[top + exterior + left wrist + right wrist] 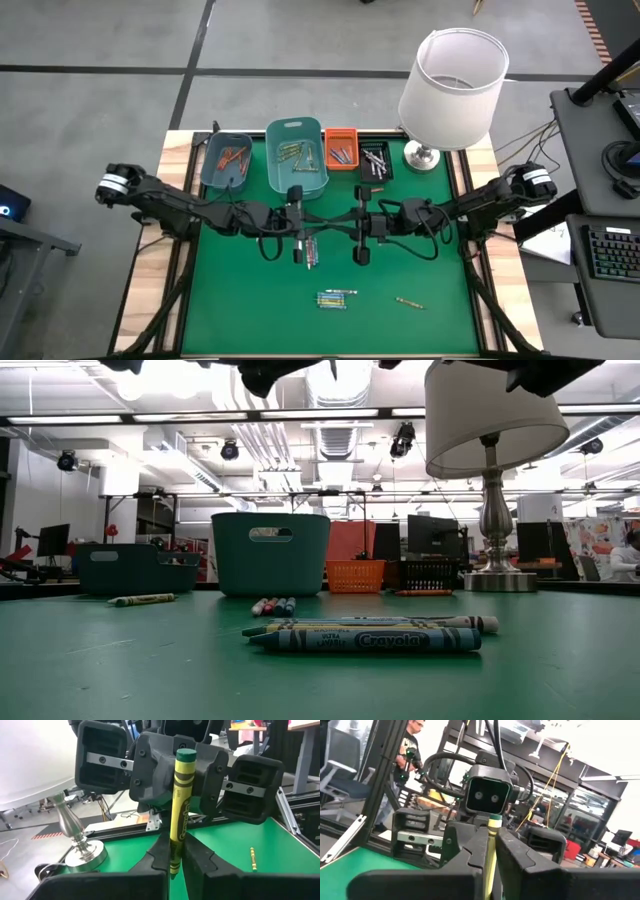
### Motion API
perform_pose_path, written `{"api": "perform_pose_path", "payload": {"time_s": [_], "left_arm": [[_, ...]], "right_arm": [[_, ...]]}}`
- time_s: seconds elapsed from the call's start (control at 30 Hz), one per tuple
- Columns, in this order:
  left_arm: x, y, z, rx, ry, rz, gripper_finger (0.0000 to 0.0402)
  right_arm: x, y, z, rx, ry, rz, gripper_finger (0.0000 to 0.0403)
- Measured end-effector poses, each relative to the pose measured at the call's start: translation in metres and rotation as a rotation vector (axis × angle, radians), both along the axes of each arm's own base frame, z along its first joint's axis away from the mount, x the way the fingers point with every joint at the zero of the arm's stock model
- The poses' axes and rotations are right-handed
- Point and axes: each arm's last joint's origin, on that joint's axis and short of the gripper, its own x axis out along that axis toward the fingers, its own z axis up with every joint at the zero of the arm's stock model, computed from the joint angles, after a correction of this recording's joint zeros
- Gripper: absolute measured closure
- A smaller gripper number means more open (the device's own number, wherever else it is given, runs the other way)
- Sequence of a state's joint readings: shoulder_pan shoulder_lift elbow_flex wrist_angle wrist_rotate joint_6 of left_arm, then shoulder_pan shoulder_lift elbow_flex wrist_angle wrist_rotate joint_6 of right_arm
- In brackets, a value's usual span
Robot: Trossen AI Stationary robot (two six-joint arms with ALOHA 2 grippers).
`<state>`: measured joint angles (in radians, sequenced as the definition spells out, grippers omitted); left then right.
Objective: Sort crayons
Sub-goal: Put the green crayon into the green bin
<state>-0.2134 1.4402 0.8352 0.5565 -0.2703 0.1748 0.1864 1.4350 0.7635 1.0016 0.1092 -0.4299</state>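
Note:
A yellow-green crayon stands upright in mid-air over the middle of the green table. My left gripper is shut on it. My right gripper faces the left one from the other side and is also closed on this crayon. More crayons lie on the mat: a small bunch, a single one, and a few farther back. My left gripper pinches the crayon's lower part between its two fingers. The fingers come level from the table's left and lie across it. The crayon stands upright and clear of the table, with its green top end well above the fingers. My right gripper has the same crayon's shaft between its two fingers. They come from the table's right, tipped a little upward, and lie across it. One end pokes out past the fingers. How far back the crayon reaches does not show.
At the far edge stand a slate bin with orange-red crayons, a tall teal bin, a small orange bin and a black bin. A white-shaded lamp stands at the far right corner.

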Motion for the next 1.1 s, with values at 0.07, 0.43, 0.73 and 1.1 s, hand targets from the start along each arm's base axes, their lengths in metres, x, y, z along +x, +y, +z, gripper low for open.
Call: {"api": "perform_pose_path", "payload": {"time_s": [0.07, 0.43, 0.73, 1.1], "left_arm": [[-0.001, 0.0, 0.001, 0.0, 0.002, 0.0, 0.04], [-0.023, 0.015, 0.009, 0.057, 0.151, 0.202, 0.0401], [-0.045, 0.078, 0.028, 0.111, 0.409, 0.486, 0.0401], [-0.037, 0.204, 0.038, -0.031, 0.681, 0.523, 0.0401]], "right_arm": [[0.0, 0.0, 0.0, 0.002, 0.0, -0.003, 0.0361], [-0.008, -0.009, 0.006, 0.12, 0.061, -0.26, 0.0257], [-0.02, -0.013, 0.017, 0.235, 0.088, -0.302, 0.0239], [-0.021, -0.014, 0.014, 0.238, 0.132, -0.329, 0.0238]]}}
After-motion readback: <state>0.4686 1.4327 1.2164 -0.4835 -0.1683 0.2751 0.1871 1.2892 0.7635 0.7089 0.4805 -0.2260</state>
